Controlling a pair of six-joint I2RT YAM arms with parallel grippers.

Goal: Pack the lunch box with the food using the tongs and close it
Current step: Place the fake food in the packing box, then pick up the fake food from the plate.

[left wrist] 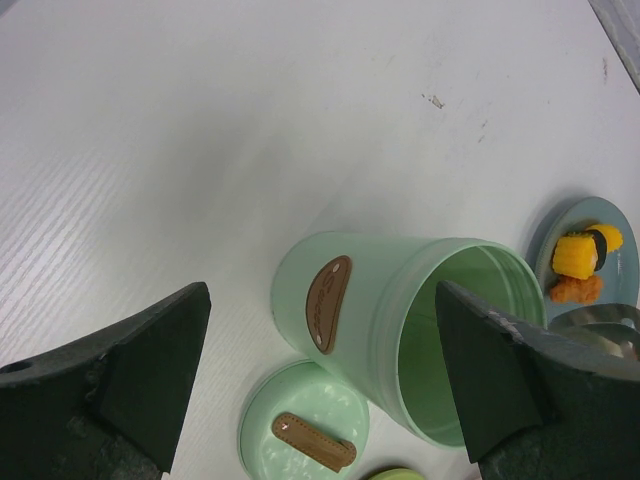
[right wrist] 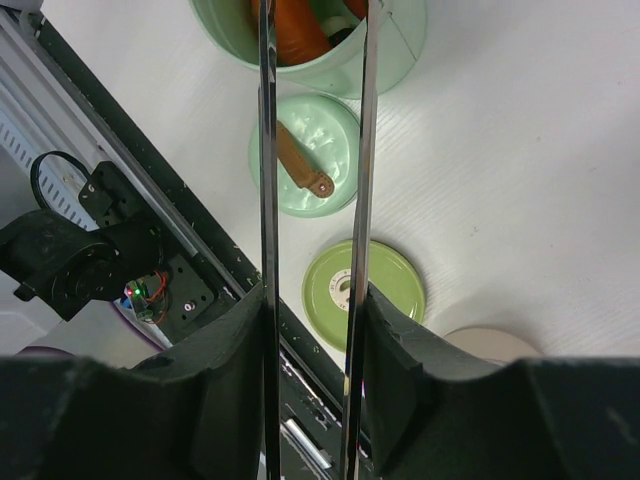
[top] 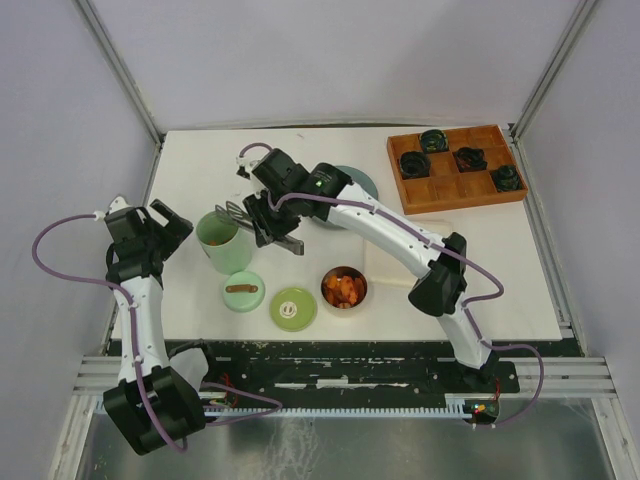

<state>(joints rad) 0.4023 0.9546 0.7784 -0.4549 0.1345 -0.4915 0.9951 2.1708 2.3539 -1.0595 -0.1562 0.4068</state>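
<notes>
The mint-green canister (top: 218, 241) of the lunch box stands open at the left. My right gripper (top: 268, 218) is shut on the silver tongs (right wrist: 267, 150), and their two arms reach out over the canister (right wrist: 400, 40). An orange piece of food (right wrist: 295, 30) lies inside it below the arms. My left gripper (top: 175, 228) is open just left of the canister (left wrist: 400, 330), not touching it. The brown-handled lid (top: 243, 291) and the lime-green lid (top: 293, 308) lie flat near the front. The steel bowl (top: 344, 288) holds orange pieces. A yellow piece with a black band (left wrist: 580, 253) sits on the plate.
The grey-blue plate (top: 358, 184) lies behind my right arm, partly hidden. A compartmented wooden tray (top: 455, 165) with dark objects stands at the back right. The black mounting rail (top: 330, 365) runs along the table's near edge.
</notes>
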